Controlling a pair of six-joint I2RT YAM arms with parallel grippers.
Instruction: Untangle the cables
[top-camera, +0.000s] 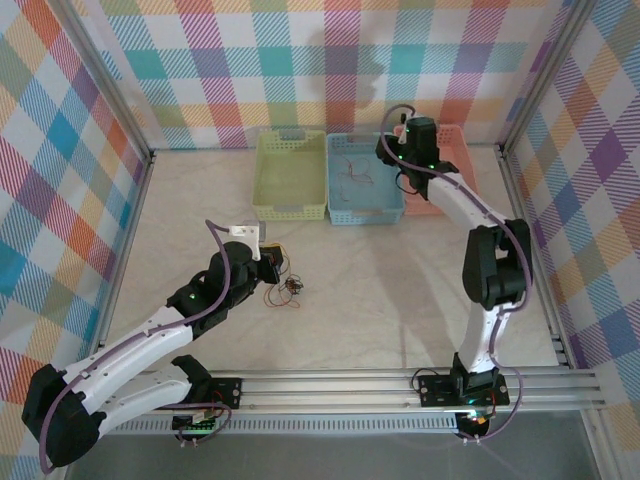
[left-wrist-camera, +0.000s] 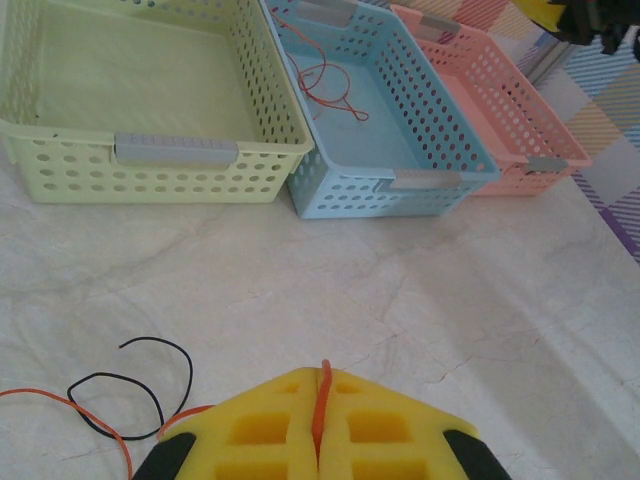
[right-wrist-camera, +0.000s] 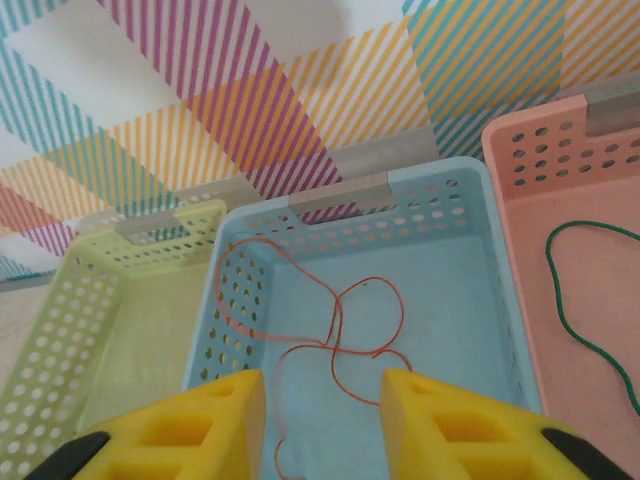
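Checked cloth walls (top-camera: 200, 60) in pastel pink, blue, yellow and green close off the top and both sides of the frame. Grey metal posts (top-camera: 115, 100) edge them. The cream tabletop (top-camera: 380, 290) looks faintly creased. A silver rail (top-camera: 340, 385) crosses the bottom.

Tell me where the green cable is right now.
Seen from the right wrist, the green cable lies in the pink basket, right of the blue basket.

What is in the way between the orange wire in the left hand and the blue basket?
Nothing visible. The left hand pinches the orange wire, and bare table runs to the blue basket; only its near wall must be cleared.
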